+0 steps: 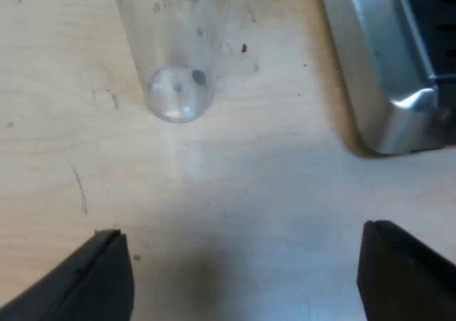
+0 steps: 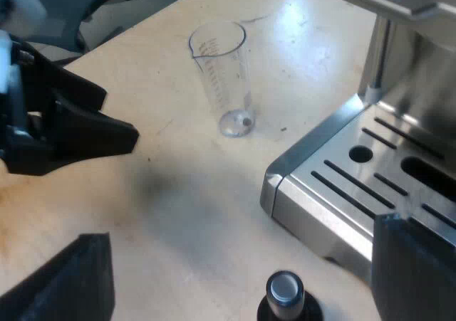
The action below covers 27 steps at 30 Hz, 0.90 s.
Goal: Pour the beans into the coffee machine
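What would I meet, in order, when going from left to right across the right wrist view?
left gripper → measuring glass → espresso machine. The tamper overlaps the machine in this order, so I leave it out.

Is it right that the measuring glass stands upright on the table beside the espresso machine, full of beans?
No. The measuring glass does stand upright on the table beside the espresso machine, but it is nearly empty: only one dark speck lies at its bottom. The left wrist view shows this.
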{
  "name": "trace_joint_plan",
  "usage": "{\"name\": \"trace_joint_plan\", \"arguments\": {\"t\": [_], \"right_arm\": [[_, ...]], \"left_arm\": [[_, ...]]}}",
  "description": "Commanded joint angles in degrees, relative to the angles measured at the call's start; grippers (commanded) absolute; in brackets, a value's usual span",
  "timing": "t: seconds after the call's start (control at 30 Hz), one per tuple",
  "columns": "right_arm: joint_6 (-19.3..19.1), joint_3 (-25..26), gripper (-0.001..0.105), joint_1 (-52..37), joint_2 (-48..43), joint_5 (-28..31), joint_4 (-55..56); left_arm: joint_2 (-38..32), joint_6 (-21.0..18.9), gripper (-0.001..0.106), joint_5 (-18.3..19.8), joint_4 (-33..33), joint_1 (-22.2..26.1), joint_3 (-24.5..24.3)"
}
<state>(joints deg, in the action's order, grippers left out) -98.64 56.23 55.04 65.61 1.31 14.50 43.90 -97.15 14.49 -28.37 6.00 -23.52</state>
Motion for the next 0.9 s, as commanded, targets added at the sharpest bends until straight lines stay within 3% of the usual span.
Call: {"name": "trace_joint_plan", "arguments": {"t": [0.03,0.2,0.47,0.7,0.8,0.9], "right_arm": [[1.5,0.2,0.079,0.0,-3.3,0.2,3.8],[4.2,0.2,0.079,0.0,-8.6,0.4,10.3],[3.3,1.1,0.079,0.0,-17.1,7.9,19.1],[3.3,8.8,0.079,-1.3,-18.6,15.9,30.8],[3.3,11.1,0.079,-5.5,-18.6,14.6,32.3],[3.2,12.1,0.079,-12.5,-18.6,9.6,33.0]], "left_arm": [[-4.7,0.6,0.067,-0.9,-7.0,-0.3,-2.5],[-11.1,1.7,0.067,-0.9,-15.0,-0.3,-6.8],[-15.1,1.7,0.067,-0.9,-20.9,-0.3,-14.8],[-15.1,1.6,0.067,-0.8,-20.9,-0.3,-21.8],[-15.1,1.6,0.067,-0.8,-20.9,-0.3,-22.6],[-15.2,1.3,0.067,-0.2,-21.0,-0.3,-22.7]]}}
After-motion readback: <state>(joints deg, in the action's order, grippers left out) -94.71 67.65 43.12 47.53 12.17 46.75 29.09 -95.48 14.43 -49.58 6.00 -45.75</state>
